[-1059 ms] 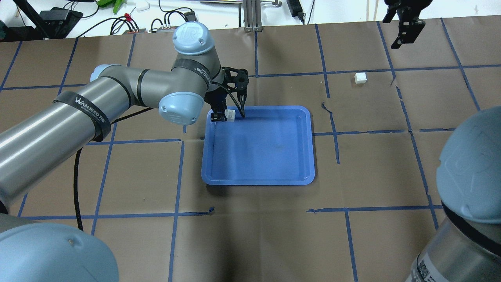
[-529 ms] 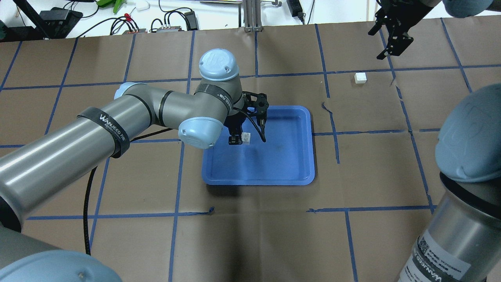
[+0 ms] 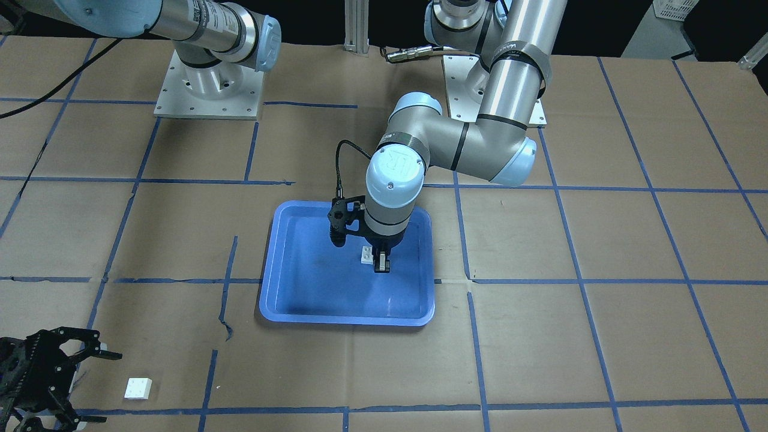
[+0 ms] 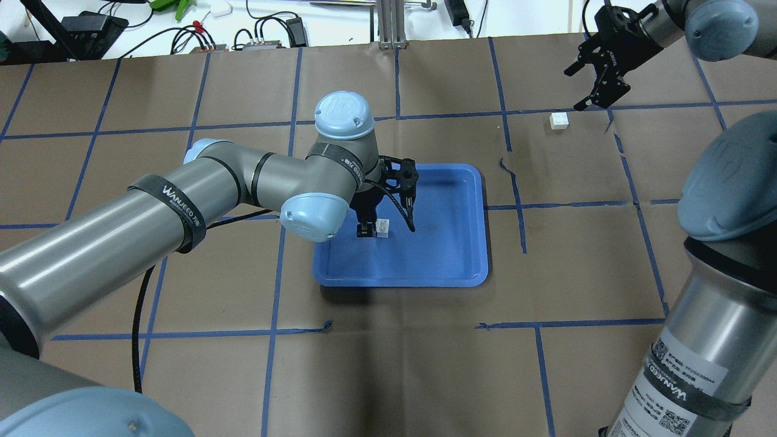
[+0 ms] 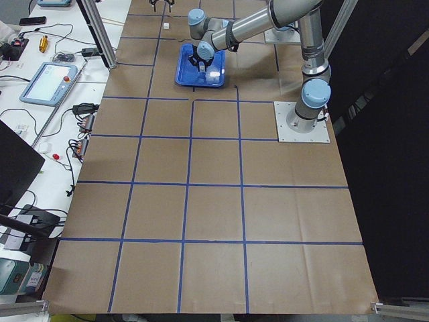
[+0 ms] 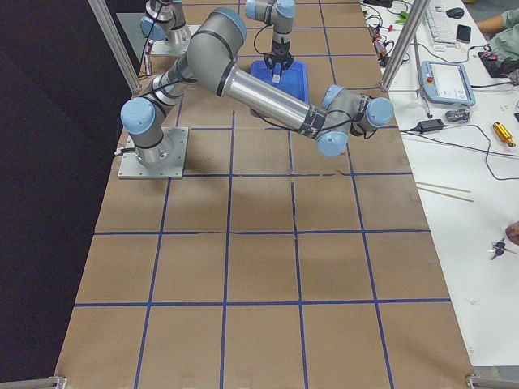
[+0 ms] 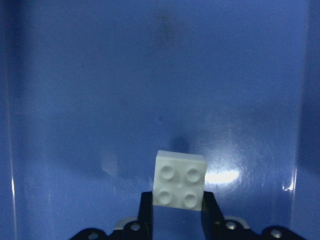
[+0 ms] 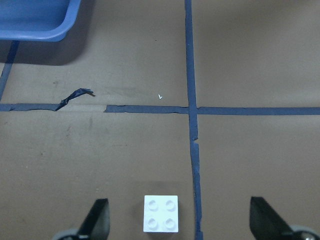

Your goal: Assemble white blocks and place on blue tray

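Note:
My left gripper (image 4: 373,229) is shut on a white block (image 4: 382,227), studs toward its camera, low over the left half of the blue tray (image 4: 446,243). The held block also shows in the left wrist view (image 7: 180,186) between the fingers (image 7: 146,216), and in the front view (image 3: 366,255). The second white block (image 4: 558,119) lies studs up on the brown table, far right of the tray. My right gripper (image 4: 581,90) is open and empty just above and beside it. In the right wrist view this block (image 8: 161,213) lies between the spread fingers (image 8: 97,220).
Blue tape lines cross the brown table cover; a torn tape end (image 8: 75,95) lies between the tray corner (image 8: 35,22) and the second block. Cables and devices lie along the table's far edge (image 4: 200,30). The left arm's elbow (image 4: 312,212) hangs beside the tray's left rim.
My left gripper carried its white block from the tray's far-left corner toward the tray's middle. My right gripper came down and closer to the second block.

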{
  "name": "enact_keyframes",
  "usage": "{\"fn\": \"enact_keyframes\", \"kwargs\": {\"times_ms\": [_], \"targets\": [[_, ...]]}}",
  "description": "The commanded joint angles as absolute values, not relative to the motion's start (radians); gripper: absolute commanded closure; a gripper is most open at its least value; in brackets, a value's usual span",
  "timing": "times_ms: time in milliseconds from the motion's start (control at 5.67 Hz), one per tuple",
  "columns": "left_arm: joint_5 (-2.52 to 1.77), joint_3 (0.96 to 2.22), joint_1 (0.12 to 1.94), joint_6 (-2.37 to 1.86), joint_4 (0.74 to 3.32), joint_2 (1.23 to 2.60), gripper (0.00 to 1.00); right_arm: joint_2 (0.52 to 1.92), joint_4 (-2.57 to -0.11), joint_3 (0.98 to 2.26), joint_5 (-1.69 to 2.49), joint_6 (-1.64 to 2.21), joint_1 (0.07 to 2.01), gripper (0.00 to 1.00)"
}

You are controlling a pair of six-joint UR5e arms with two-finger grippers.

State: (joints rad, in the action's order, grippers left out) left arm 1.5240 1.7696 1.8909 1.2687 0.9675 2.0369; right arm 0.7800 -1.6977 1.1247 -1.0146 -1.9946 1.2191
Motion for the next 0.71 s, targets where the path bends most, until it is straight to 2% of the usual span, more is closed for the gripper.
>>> {"fn": "enact_keyframes", "kwargs": {"times_ms": [0, 176, 529], "targets": [[1.522, 1.769, 1.891, 1.264, 0.966, 2.045, 0.23, 0.741, -1.707, 1.147, -0.977, -2.0, 1.21, 0.0], [1.525, 1.76, 1.89, 1.267, 0.969, 2.04, 0.01, 0.733, -1.741, 1.179, -0.986, -2.037, 1.209, 0.0], [1.534, 1.744, 1.882, 1.272, 0.983, 1.998, 0.01, 0.726, -1.781, 1.213, -0.994, -2.043, 1.197, 0.0]]}}
